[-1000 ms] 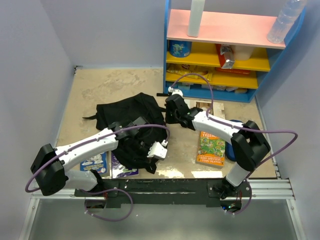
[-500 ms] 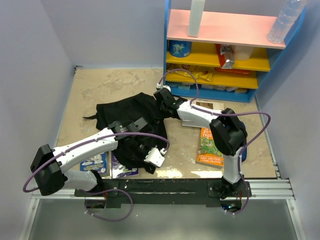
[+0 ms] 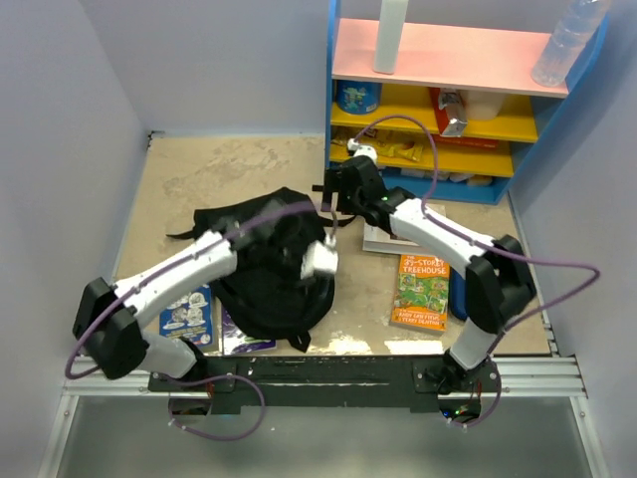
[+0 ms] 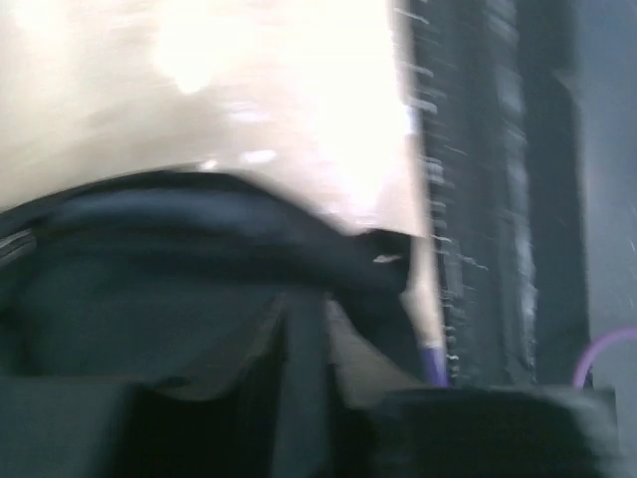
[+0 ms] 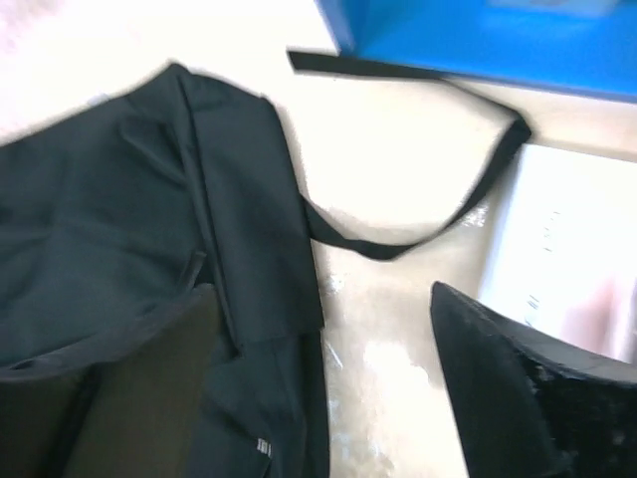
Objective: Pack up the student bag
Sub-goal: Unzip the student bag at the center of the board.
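Top view: bag [image 3: 264, 274] slumped on table [image 3: 199, 169], at 9 o'clock from a green book [image 3: 419, 289]; left gripper [image 3: 320, 261] over the bag's 3 o'clock edge, right gripper [image 3: 335, 204] at its 1 o'clock corner. Left wrist: heavy blur, dark bag [image 4: 179, 299] fills the lower frame, cannot tell how the jaws stand. Right wrist: 2 fingers [image 5: 149, 388] spread wide, gripping nothing; bag [image 5: 119, 229] at 9 o'clock, its loose strap [image 5: 428, 224] toward 1 o'clock.

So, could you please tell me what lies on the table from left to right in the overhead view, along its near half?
A small blue booklet, the black backpack, the green Treehouse book, then the dark-blue pencil case.
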You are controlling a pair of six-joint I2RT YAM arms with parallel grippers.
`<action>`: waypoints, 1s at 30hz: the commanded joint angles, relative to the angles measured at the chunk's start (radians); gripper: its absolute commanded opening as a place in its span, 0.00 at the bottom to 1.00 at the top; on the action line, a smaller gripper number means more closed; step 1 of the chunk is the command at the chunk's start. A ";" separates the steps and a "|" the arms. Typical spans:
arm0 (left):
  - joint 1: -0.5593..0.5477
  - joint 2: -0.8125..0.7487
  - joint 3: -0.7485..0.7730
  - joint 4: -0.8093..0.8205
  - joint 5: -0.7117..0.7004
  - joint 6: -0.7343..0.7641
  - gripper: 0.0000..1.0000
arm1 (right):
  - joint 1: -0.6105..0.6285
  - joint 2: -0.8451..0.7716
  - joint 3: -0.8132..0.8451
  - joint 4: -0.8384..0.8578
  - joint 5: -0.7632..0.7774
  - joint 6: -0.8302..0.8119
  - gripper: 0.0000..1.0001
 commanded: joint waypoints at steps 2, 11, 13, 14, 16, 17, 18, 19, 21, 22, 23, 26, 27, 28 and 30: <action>0.317 0.152 0.319 -0.011 0.111 -0.021 0.36 | 0.009 -0.214 -0.148 0.059 0.005 0.056 0.94; 0.520 0.166 0.273 -0.471 0.021 0.628 0.42 | 0.242 -0.328 -0.358 0.080 -0.134 0.165 0.87; 0.520 0.129 0.187 -0.465 -0.008 0.683 0.43 | 0.277 -0.295 -0.364 0.041 -0.136 0.201 0.84; 0.520 0.127 0.166 -0.459 -0.007 0.685 0.45 | 0.300 -0.290 -0.371 0.030 -0.125 0.214 0.81; 0.518 0.146 0.156 -0.470 0.004 0.682 0.49 | 0.313 -0.298 -0.407 0.028 -0.130 0.247 0.77; 0.518 0.150 0.144 -0.470 0.006 0.682 0.51 | 0.322 -0.304 -0.417 0.022 -0.116 0.261 0.73; 0.518 0.153 0.137 -0.458 0.006 0.682 0.52 | 0.326 -0.310 -0.427 0.013 -0.099 0.266 0.70; 0.518 0.150 0.124 -0.448 0.006 0.682 0.54 | 0.331 -0.317 -0.427 -0.024 -0.075 0.267 0.68; 0.515 0.134 0.081 -0.404 -0.002 0.680 0.57 | 0.339 -0.333 -0.443 -0.044 -0.056 0.272 0.65; 0.511 0.127 0.063 -0.387 -0.011 0.676 0.57 | 0.339 -0.345 -0.453 -0.039 -0.061 0.274 0.65; 0.505 0.120 0.019 -0.334 -0.040 0.665 0.57 | 0.340 -0.363 -0.463 -0.035 -0.065 0.275 0.64; 0.497 0.081 -0.053 -0.245 -0.065 0.628 0.55 | 0.339 -0.358 -0.481 -0.018 -0.085 0.278 0.64; 0.498 0.059 -0.064 -0.179 -0.067 0.608 0.55 | 0.340 -0.347 -0.480 -0.016 -0.088 0.281 0.64; 0.498 0.051 -0.075 -0.157 -0.065 0.581 0.55 | 0.342 -0.335 -0.478 -0.001 -0.100 0.281 0.64; 0.498 0.029 -0.089 -0.108 -0.054 0.545 0.54 | 0.340 -0.293 -0.472 0.013 -0.110 0.278 0.64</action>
